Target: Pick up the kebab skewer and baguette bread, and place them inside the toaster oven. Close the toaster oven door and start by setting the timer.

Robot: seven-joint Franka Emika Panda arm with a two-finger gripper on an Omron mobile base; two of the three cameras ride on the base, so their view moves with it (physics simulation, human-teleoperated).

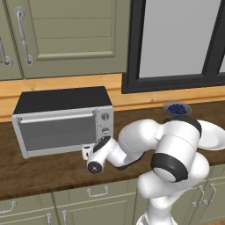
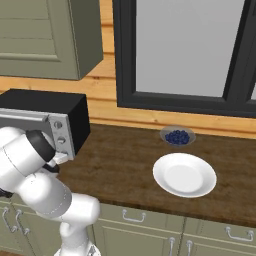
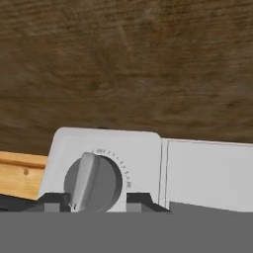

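At the toaster oven (image 1: 61, 121), jaws (image 3: 96, 200) straddle a knob (image 3: 92, 182), slightly parted; dial markings unreadable.

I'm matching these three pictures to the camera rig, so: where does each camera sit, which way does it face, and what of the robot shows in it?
Left base view: behind the arm on its left, looking down at the toaster oven with its door shut; the arm reaches to its knob side.
Right base view: behind on the right, over the counter with the white plate; the arm is at lower left.
Hand view: at the gripper, fingertips either side of a knob.
Both base views share the bowl of berries.
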